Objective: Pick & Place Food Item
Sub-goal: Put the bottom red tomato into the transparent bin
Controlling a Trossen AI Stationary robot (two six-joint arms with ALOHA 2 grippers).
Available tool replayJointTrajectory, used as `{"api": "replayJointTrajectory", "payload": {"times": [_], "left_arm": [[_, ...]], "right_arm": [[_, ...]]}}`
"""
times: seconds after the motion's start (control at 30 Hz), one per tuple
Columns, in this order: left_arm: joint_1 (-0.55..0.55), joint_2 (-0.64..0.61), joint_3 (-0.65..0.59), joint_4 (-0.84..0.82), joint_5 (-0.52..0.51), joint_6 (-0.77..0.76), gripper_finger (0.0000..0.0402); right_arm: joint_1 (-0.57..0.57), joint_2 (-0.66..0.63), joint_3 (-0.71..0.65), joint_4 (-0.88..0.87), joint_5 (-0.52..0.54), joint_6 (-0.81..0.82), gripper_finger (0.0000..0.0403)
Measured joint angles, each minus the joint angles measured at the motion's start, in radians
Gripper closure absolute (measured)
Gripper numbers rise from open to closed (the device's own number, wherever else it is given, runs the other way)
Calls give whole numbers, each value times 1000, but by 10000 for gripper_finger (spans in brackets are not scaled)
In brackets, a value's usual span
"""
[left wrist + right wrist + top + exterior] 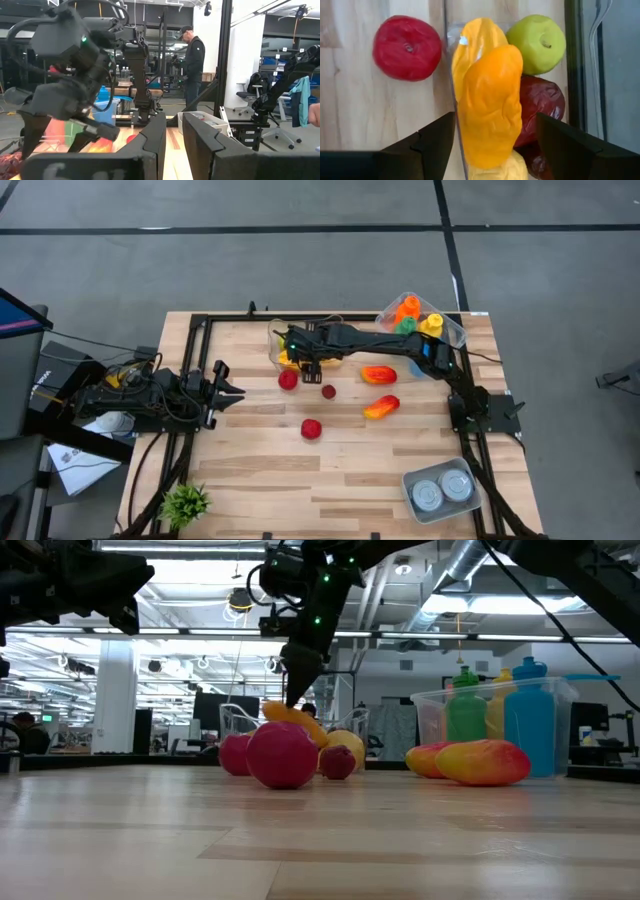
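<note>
From above, the right gripper [297,356] hangs over a clear bin [277,352] at the table's [300,480] far edge; a red apple [288,379] lies just beside that bin, and the left gripper [228,388] waits well apart from it. At table height, an orange food piece [295,720] rests on the bin's contents. The right wrist view shows that orange piece [491,107] lying free between spread fingers [437,137], beside a green apple [538,44]. The left gripper's fingers [155,140] sit nearly closed, empty.

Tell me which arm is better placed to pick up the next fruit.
The right arm, probably. Its pincer hangs open over the clear bin beside the red apple. The left pincer waits at the table's left edge, farther from the fruit.
</note>
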Motion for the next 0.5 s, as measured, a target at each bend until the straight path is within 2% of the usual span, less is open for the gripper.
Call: {"api": "replayJointTrajectory", "payload": {"times": [0.27,0.5], "left_arm": [[0,0,0,0,0,0,348],[0,0,0,0,0,0,348]], "right_arm": [[51,-142,0,-42,-21,-22,138],[144,-322,2,-164,-229,110,138]]}}
